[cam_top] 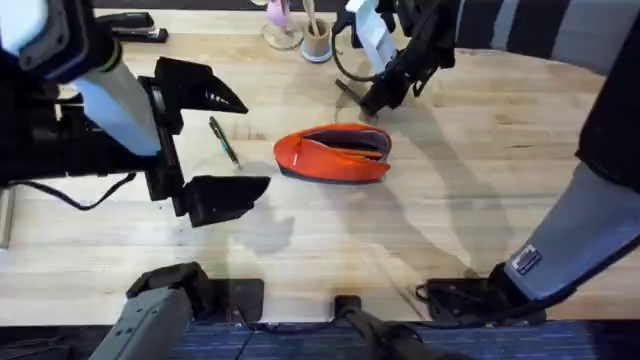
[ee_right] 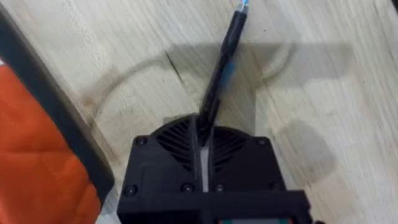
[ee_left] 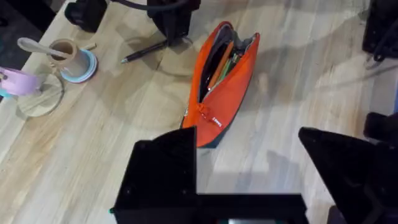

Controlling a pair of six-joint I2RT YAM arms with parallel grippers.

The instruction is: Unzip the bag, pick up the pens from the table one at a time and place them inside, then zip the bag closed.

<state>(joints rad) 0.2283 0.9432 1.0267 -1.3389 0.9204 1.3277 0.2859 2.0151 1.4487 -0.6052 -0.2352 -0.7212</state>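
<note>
overhead we see the bag [cam_top: 333, 155] lying unzipped near the middle of the table [cam_top: 480, 210], things already inside it. the right gripper [ee_right: 203, 140] sits just beyond it toward the far edge, fingers pinched on a pen [ee_right: 221, 65] that seems to rest on the wood. the left gripper [cam_top: 212, 145] hangs wide apart over another pen [cam_top: 224, 140].

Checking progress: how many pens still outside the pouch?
2. One pen lies on the table left of the orange pouch; another pen is pinched in the right gripper behind it. Pouch contents may hide more.
</note>
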